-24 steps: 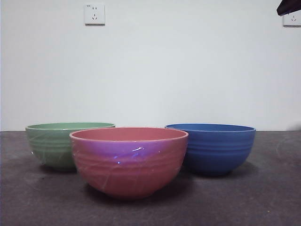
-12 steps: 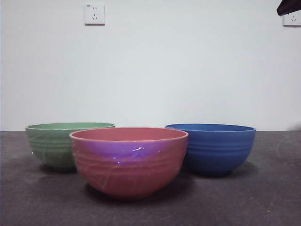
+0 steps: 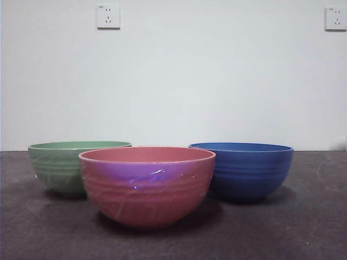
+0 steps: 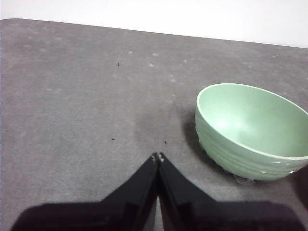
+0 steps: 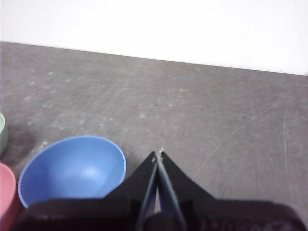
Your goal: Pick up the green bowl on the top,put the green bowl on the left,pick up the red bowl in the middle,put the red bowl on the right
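Note:
Three bowls stand apart on the dark table in the front view. The green bowl (image 3: pixel 62 167) is at the left and further back, also seen in the left wrist view (image 4: pixel 250 130). The red bowl (image 3: pixel 146 184) stands nearest, in the middle, and its rim shows at the edge of the right wrist view (image 5: pixel 6 192). My left gripper (image 4: pixel 158 157) is shut and empty, above bare table beside the green bowl. My right gripper (image 5: pixel 159 154) is shut and empty, above the table beside the blue bowl (image 5: pixel 72 171). Neither arm shows in the front view.
The blue bowl (image 3: pixel 246 169) stands at the right, a little behind the red one. A white wall with two sockets (image 3: pixel 108 15) rises behind the table (image 3: pixel 303 227).
The black arm tip at the top right corner of the front view has gone out of sight. The bowls have not moved.

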Robot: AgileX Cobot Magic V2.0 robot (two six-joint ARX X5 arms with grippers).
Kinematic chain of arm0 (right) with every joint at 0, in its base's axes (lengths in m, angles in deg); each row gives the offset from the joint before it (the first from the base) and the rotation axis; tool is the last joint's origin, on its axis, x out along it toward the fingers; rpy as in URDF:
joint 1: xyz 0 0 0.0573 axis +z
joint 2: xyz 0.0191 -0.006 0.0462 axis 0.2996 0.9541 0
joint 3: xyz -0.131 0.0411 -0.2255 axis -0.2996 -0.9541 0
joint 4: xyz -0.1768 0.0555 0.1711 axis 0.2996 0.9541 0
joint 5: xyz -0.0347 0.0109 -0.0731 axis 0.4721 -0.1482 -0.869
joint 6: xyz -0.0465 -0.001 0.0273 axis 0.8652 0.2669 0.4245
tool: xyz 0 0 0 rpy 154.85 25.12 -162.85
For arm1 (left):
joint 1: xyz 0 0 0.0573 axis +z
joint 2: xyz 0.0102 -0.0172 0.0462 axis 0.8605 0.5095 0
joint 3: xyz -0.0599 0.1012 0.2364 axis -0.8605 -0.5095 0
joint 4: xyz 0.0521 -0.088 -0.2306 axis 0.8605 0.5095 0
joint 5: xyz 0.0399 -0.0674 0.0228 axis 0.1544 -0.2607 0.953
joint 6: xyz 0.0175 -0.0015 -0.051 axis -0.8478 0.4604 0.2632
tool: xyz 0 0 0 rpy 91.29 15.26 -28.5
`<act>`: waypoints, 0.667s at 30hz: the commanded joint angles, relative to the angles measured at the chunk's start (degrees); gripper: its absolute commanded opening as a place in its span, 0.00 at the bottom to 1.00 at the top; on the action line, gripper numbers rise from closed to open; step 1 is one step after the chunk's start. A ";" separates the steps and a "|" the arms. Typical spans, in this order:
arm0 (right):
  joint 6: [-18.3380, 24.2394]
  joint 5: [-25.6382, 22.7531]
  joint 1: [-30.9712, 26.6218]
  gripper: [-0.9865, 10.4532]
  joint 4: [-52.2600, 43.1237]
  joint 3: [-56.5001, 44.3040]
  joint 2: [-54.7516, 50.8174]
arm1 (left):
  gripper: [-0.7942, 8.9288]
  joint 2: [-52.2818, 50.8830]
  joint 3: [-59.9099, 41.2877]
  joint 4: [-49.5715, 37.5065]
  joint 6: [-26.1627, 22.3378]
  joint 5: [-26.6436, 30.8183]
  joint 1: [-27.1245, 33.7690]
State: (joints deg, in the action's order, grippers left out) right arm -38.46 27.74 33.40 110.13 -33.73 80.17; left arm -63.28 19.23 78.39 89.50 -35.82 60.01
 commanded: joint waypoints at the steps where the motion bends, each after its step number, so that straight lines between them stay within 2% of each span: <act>1: 0.46 3.61 -3.87 0.09 0.26 -7.34 -6.47 | 0.08 -0.15 -0.76 -0.42 0.37 0.09 0.17; 6: 0.33 7.87 -8.33 0.09 -3.63 -17.33 -14.36 | 0.08 -0.15 -0.76 -0.42 0.37 0.09 0.17; 13: -1.05 7.76 -9.31 0.09 -10.19 -27.08 -19.15 | 0.08 -0.15 -0.76 -0.42 0.37 0.11 0.17; 20: -1.05 7.67 -9.16 0.09 -10.62 -29.55 -19.67 | 0.08 -0.15 -0.76 -0.44 0.37 0.11 0.17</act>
State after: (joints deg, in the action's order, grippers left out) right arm -38.94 35.43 24.18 99.84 -62.53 60.70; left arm -63.28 19.23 78.39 89.50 -35.80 60.01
